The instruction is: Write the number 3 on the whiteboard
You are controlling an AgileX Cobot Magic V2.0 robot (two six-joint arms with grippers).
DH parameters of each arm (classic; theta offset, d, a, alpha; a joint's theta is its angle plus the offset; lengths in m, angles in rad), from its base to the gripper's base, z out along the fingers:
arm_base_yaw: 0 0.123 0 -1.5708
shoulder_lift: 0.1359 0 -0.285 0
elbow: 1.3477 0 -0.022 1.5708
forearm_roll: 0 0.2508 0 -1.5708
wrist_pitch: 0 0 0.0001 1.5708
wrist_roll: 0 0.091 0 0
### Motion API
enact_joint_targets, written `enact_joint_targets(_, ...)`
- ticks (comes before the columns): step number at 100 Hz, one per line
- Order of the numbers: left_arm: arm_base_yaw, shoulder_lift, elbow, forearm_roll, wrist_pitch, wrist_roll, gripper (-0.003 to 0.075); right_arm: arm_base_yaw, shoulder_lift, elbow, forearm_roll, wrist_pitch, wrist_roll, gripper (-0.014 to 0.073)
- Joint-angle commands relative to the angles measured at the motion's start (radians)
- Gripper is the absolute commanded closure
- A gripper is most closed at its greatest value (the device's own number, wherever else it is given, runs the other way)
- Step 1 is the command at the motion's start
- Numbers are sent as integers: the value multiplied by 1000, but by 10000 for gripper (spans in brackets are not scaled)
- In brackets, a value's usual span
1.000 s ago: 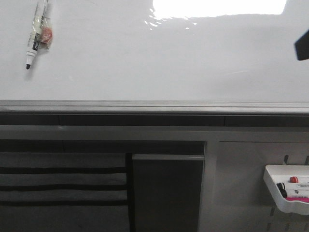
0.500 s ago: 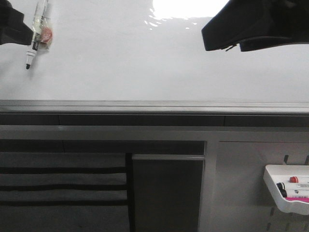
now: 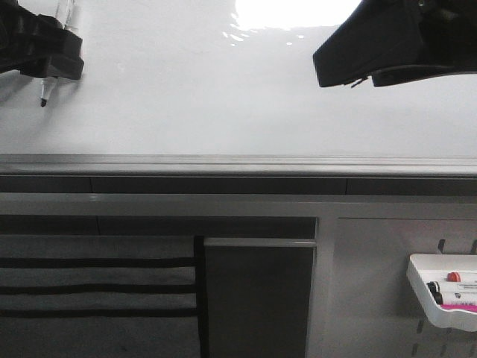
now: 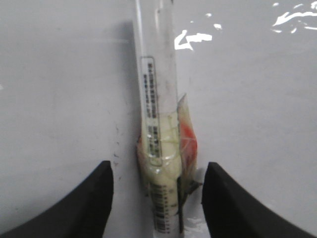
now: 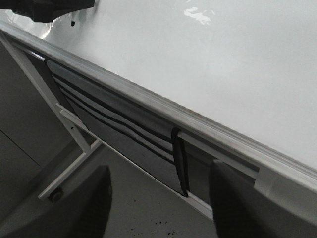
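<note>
Between our left gripper's (image 4: 157, 201) wide-spread fingers lies the marker (image 4: 157, 124), flat on the whiteboard (image 3: 186, 97), unclamped; we've slid further over it since a moment ago. Our right gripper (image 5: 158, 208), open too, hovers beside the board's rail (image 5: 148, 99).

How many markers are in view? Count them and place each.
4: one marker lies on the whiteboard under the left gripper; three more sit in the marker tray at lower right. Others may be hidden there.

An office or lab-like workroom: a large glossy whiteboard (image 3: 223, 97) with a grey metal edge rail fills the upper frame, a small white tray (image 3: 417, 287) of markers hangs on perforated panel at lower right.
</note>
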Motion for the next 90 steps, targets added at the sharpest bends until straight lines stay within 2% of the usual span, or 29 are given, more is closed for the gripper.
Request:
enact_joint_targets(1,-7,-17,-32,3,-70,1,416,2,-8,-34,-9,-64,-10,206)
enact_joint_targets(35,-7,-17,-36,3,18,1,645,2,-8,-34,-9,-64,-10,206)
enact_joint_targets(47,-7,-56,-38,3,57,1,698,2,-8,-34,-9,-64,-10,206)
enact_joint_targets(62,-7,-178,-43,3,186,1,741,-1,-37,-50,-9,-19,-10,206)
enact_joint_targets(75,-7,-293,-97,3,413,34,741,-38,-50,-127,2,150,-2,206)
enact_joint_targets(90,-33,-361,-201,-17,825,200,741,-102,-48,-218,2,313,-2,206)
